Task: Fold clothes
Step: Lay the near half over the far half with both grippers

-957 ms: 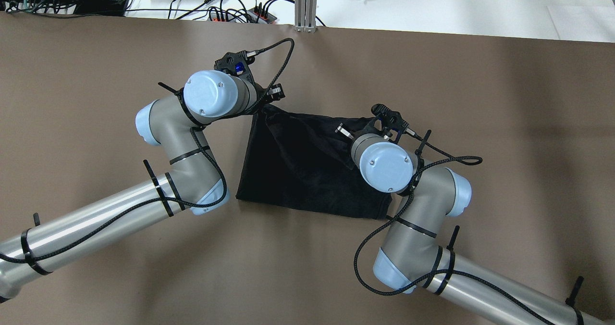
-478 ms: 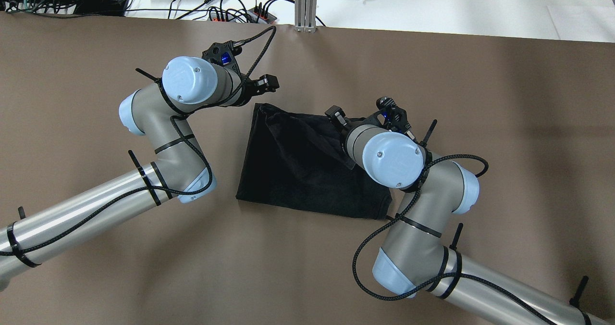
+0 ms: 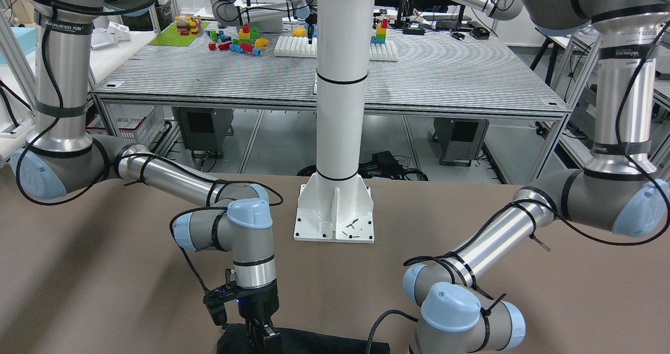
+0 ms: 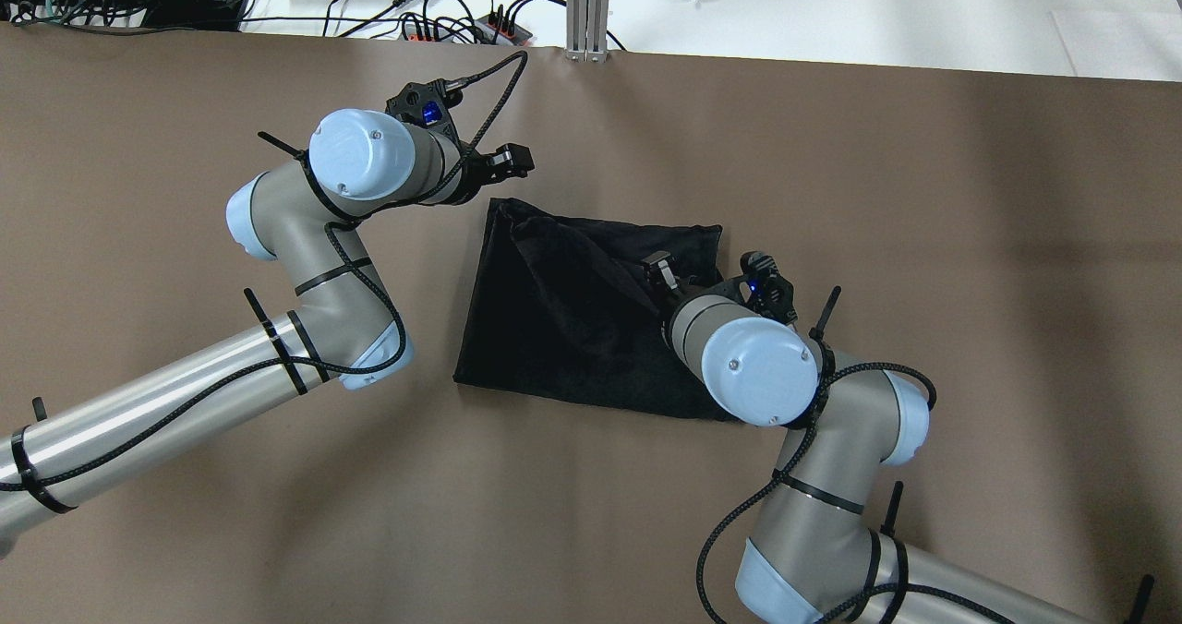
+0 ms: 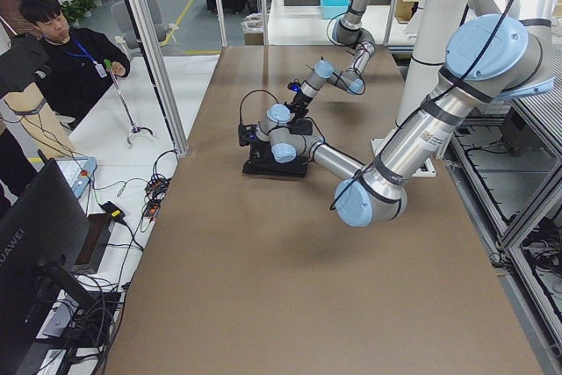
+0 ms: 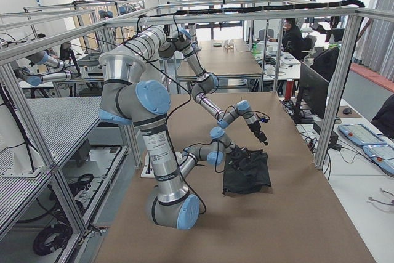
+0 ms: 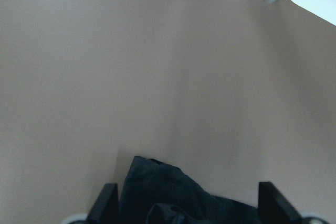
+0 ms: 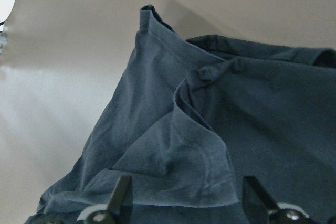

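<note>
Clothes (image 4: pixel 572 310) lie mid-table (image 4: pixel 923 190) as one black, roughly rectangular piece with a raised fold. Right gripper (image 8: pixel 189 195) hovers over that fold, jaws wide, gripping nothing. Left gripper (image 7: pixel 188 200) hangs by the far-left corner, jaws wide too.

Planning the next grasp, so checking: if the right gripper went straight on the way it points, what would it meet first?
Most likely the clothes, a raised fold of them lying just ahead between the open fingers of the right gripper; the table is underneath. Exact depth is unclear.
</note>
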You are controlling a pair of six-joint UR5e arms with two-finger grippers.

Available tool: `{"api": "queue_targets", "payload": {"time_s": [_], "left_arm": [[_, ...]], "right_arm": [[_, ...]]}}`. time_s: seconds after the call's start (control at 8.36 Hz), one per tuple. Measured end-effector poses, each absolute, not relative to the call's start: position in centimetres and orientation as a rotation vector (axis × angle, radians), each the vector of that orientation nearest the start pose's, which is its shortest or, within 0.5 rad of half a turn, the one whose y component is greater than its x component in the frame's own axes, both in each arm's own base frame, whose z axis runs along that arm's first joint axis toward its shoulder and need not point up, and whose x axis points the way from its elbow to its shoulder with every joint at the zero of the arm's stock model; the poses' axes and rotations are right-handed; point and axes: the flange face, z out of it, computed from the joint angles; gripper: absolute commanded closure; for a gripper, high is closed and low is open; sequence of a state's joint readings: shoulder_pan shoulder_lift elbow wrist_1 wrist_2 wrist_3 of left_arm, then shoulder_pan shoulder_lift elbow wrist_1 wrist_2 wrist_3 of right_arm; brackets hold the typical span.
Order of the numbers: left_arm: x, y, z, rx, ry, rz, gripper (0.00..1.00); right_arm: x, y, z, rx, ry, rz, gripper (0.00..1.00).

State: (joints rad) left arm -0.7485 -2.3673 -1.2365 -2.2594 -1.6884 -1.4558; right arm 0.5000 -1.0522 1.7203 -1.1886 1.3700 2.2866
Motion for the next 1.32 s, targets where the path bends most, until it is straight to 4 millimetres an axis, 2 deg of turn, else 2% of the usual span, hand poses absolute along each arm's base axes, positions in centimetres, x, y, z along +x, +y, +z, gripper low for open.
{"api": "queue_targets", "payload": {"time_s": [0.12,0.24,0.36,0.48,0.72,0.84,0.96,1.32], "left_arm": [[49.3,-62.4,23.4,0.390,1.099,-0.493,0.06],[49.4,-62.4,23.5,0.390,1.098,-0.493,0.06],[49.4,-62.4,23.5,0.390,1.098,-0.494,0.06],[49.4,-62.4,23.5,0.390,1.098,-0.494,0.06],[49.4,-62.4,23.5,0.390,1.098,-0.493,0.06],[49.4,-62.4,23.5,0.390,1.099,-0.493,0.06],[49.4,-62.4,23.5,0.389,1.099,-0.493,0.06],[49.3,-62.4,23.8,0.388,1.095,-0.494,0.06]], "right_arm": [[-50.3,-43.6,26.0,0.077,-1.126,1.201,0.22],[-50.6,-43.0,26.4,0.079,-1.122,1.200,0.26],[-50.7,-42.7,26.4,0.080,-1.123,1.198,0.53],[-50.9,-42.6,26.3,0.079,-1.125,1.197,0.70],[-51.1,-42.5,25.9,0.075,-1.139,1.196,0.81],[-51.1,-42.5,25.9,0.077,-1.141,1.197,0.96],[-51.1,-42.6,26.0,0.086,-1.140,1.200,1.00],[-50.8,-43.2,26.1,0.111,-1.136,1.208,1.00]]}}
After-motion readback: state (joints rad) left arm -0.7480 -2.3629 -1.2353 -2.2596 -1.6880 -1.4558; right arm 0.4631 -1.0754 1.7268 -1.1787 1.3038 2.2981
